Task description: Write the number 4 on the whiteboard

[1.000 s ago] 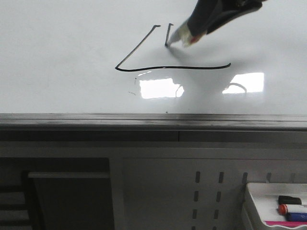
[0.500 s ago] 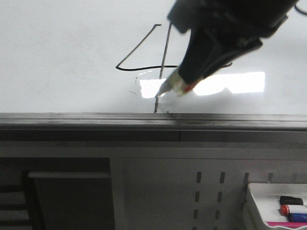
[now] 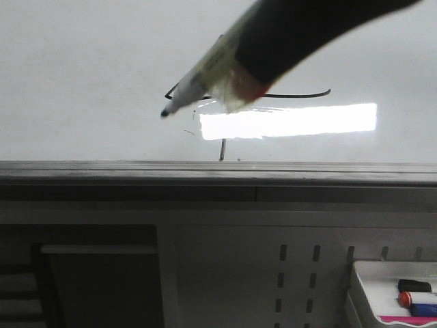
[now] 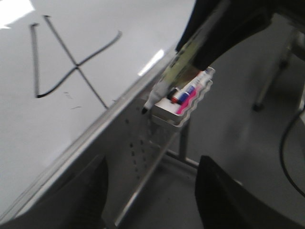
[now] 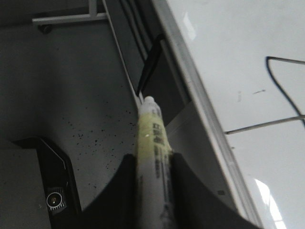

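The number 4 (image 4: 66,62) is drawn in thin black lines on the whiteboard (image 3: 82,82) — a diagonal stroke, a long horizontal bar and a tall slanted vertical stroke whose lower end is seen reaching almost to the board's grey metal edge. In the front view the figure (image 3: 300,94) is largely covered by the arm in front of it; only the left corner, the right end of the bar and the foot of the vertical are shown clearly. A bright rectangular light reflection (image 3: 287,121) is seen on the board just below the bar.

A marker (image 5: 153,162) is held clamped between the two dark fingers of the right gripper (image 5: 151,167), its black tip (image 3: 165,113) lifted clear of the board surface. The left gripper's fingers are seen spread well apart, holding nothing, in its own wrist view (image 4: 152,191).

Below the board a grey perforated panel (image 3: 300,273) is seen — and beside it a small white tray (image 4: 183,102) holding spare markers (image 3: 418,299).
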Tool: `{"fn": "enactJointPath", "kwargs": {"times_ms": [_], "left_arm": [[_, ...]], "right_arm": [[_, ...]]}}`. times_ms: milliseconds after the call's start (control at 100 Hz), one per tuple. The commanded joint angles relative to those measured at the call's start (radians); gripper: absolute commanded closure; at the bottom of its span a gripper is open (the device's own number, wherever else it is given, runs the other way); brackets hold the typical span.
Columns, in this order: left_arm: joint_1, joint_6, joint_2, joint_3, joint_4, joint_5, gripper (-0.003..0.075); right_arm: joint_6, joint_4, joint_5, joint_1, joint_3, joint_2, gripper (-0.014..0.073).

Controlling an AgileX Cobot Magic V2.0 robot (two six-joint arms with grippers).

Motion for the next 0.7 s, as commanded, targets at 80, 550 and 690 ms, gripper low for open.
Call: {"fn": "enactJointPath", "kwargs": {"times_ms": [80,550,690], "left_arm": [[-0.113,0.100,0.152,-0.111,-0.042,0.013,0.0353],[-0.244,0.121,0.446,-0.238,-0.077,-0.021,0.0420],[-0.244,0.121,0.455,-0.238,-0.080,-0.025,0.0583]], "right_arm": [[-0.032,-0.003,-0.183,0.067,0.055,-0.017,0.0637],[-0.032,-0.003,-0.248,0.128,0.062,-0.017,0.0637],[-0.032,-0.003,-0.244,0.128,0.062,-0.017,0.0637]]}}
